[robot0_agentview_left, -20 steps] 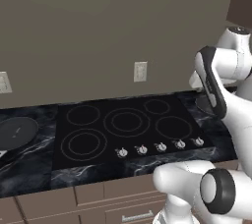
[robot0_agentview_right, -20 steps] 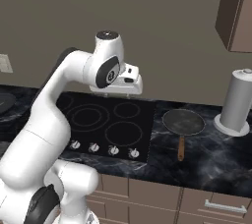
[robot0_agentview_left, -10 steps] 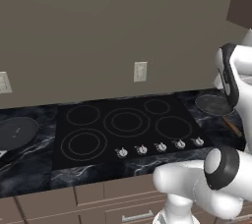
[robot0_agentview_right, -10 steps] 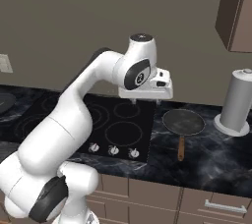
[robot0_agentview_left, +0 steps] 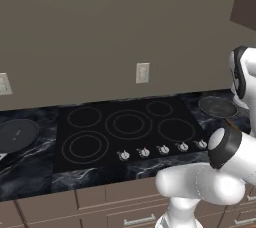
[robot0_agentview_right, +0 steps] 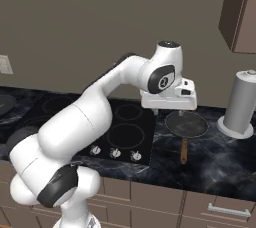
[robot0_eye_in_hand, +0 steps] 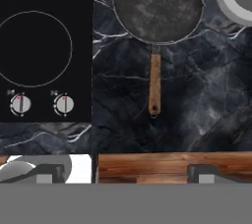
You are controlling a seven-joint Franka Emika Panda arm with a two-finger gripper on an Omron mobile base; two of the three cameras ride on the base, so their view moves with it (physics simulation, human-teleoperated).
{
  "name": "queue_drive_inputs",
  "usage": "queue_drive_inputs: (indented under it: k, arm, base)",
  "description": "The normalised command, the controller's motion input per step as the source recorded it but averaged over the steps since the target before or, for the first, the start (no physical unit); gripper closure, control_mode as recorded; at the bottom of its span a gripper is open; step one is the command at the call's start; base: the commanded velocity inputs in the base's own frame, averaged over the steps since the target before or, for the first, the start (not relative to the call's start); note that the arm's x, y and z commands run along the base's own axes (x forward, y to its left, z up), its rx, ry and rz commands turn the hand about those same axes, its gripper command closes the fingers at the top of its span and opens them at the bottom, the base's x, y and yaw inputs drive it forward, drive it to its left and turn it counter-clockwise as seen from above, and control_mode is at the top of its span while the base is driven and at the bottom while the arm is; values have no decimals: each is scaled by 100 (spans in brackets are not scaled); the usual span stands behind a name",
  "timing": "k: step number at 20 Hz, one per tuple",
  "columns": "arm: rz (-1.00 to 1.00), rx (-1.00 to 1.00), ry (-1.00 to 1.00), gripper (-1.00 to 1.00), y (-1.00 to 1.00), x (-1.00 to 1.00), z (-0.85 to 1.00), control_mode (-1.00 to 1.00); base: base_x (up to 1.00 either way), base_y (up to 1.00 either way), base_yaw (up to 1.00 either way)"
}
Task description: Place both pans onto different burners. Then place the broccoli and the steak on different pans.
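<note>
The dark grey speckled pan [robot0_eye_in_hand: 157, 4] lies on the marble counter right of the cooktop, its brown wooden handle [robot0_eye_in_hand: 154, 83] pointing toward the front edge; it shows too as speckled pan [robot0_agentview_right: 186, 123] and speckled pan [robot0_agentview_left: 217, 106]. My gripper [robot0_agentview_right: 169, 113] hangs well above the counter just left of this pan's handle, open, with nothing between the fingertips [robot0_eye_in_hand: 47, 173]. The plain black pan [robot0_agentview_left: 17, 134] rests on the counter left of the cooktop. Grey burner rings [robot0_agentview_left: 129, 124] are bare, and one burner [robot0_eye_in_hand: 34, 48] is close to the speckled pan. Broccoli and steak are out of view.
A tall grey canister [robot0_agentview_right: 241, 104] on a round base stands right of the speckled pan. Silver knobs [robot0_eye_in_hand: 64, 103] line the cooktop's front. The wooden cabinet front [robot0_eye_in_hand: 142, 166] runs below the counter edge. A wall cabinet [robot0_agentview_right: 242, 12] hangs at the upper right.
The arm has swung to the right, carrying the hand from above the cooktop to above the counter just left of the speckled pan's handle. Pans have not moved.
</note>
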Motion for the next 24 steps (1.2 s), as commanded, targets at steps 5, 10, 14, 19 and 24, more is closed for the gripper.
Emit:
queue_drive_inputs:
  k: [5,10,14,19,24]
  arm:
    - [-16,0,0,-100,-31,4,-39,-100]
    - [-14,0,0,-100,-16,15,-31,-100]
    - [-4,0,0,-100,-18,16,-37,-100]
    - [0,1,0,-100,-16,8,-45,-100]
    - [0,0,0,-100,-11,6,-54,-100]
  base:
    - [0,0,0]
    - [0,0,0]
    - [0,0,0]
    - [0,0,0]
    - [0,0,0]
